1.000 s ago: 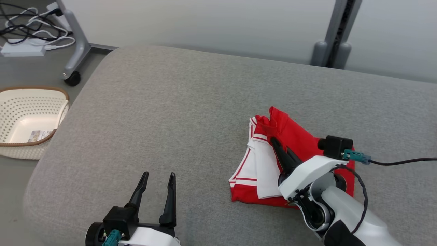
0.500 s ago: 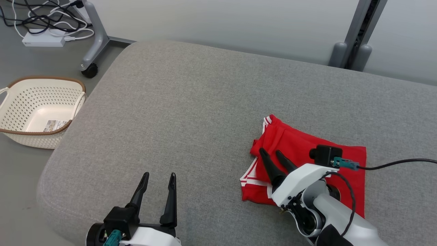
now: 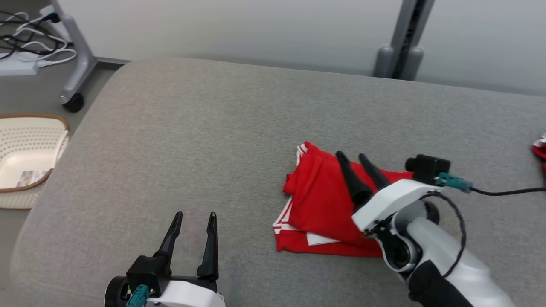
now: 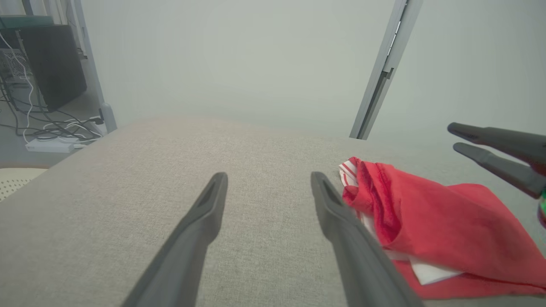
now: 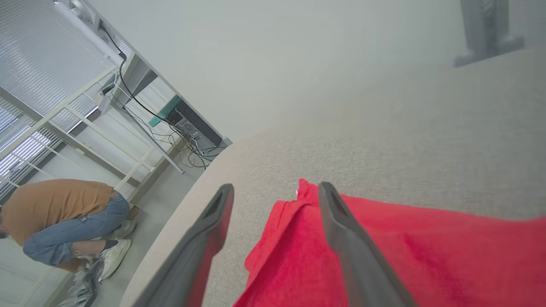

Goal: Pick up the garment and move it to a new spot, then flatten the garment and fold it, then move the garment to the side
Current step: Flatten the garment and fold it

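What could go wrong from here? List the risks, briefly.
1. The right pincer hangs open over the folded garment; pinching only the top layer could pull the fold apart.
2. The fold is loose, with white fabric poking out; sliding it across the grey cushion may bunch it.

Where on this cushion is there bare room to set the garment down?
Free: the cushion left of the garment, ahead of the left hand; also the strip toward the wall. Crowded: where the right hand is over the garment.
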{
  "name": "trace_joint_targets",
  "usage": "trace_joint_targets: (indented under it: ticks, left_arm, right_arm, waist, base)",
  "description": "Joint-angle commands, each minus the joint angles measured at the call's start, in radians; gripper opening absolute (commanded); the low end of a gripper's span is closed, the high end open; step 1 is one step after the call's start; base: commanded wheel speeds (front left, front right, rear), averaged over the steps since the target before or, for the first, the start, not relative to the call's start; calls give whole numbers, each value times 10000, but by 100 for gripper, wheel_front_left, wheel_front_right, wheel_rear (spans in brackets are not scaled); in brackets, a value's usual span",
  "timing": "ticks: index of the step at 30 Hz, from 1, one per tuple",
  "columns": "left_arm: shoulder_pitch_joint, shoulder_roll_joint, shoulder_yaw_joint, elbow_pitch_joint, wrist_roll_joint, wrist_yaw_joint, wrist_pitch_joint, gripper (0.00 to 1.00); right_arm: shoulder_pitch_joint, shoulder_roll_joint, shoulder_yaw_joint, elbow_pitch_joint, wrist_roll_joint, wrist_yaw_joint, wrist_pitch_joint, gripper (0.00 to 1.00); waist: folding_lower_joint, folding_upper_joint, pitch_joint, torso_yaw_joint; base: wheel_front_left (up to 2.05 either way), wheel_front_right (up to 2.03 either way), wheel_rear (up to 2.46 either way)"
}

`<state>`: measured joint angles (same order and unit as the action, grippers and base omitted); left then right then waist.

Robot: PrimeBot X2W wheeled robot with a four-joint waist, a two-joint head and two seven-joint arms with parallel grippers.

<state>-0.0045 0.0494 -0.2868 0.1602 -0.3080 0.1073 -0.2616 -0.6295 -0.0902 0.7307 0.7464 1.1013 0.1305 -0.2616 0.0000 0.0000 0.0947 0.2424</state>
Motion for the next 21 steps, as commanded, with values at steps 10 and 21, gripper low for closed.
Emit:
trace_joint_targets:
  ticks: [10,21]
  left_arm:
    - [-489,36,212,154,-23,140,-31,100]
    - [-381,37,586,352,-118,91,-31,100]
  right_arm:
    - [682,-580,-1953,-163,-2265,7,-53,100]
    - [2197,-808,-3790,-1294,-4551,7,-54,100]
  waist:
    - [0,0,23,-1433]
    - [0,0,-305,-2311]
  base:
    - [0,0,0]
    - [0,0,0]
